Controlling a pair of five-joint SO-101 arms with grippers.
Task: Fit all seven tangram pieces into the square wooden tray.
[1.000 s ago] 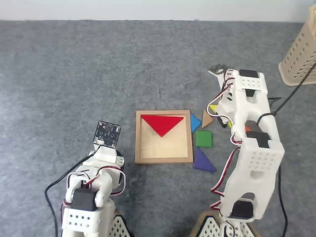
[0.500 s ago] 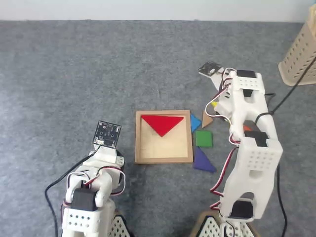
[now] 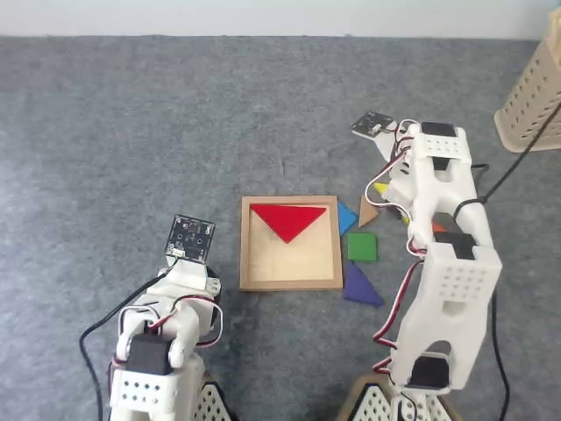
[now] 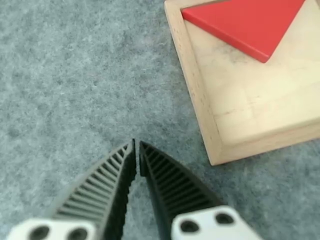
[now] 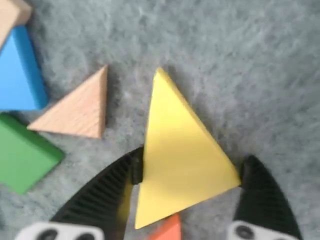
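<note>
One tray [image 3: 291, 284], two arms [image 3: 166, 333] [image 3: 447, 263], seven pieces: red [image 3: 287, 217], blue [image 3: 345, 217], tan [image 3: 366, 212], green [image 3: 361, 246], purple [image 3: 358, 286], yellow [image 5: 177, 155], orange [image 5: 167, 229].

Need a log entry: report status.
Left gripper shut, beside tray. Right gripper astride yellow triangle, grip unconfirmed. Tray holds red triangle only. Wooden triangle close beside yellow.

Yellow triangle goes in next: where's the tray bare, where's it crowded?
Bare: the wooden tray's floor from the red triangle's tip to the opposite rim. Crowded: outside its right rim, with the blue piece, wooden triangle, green square and purple triangle.
</note>
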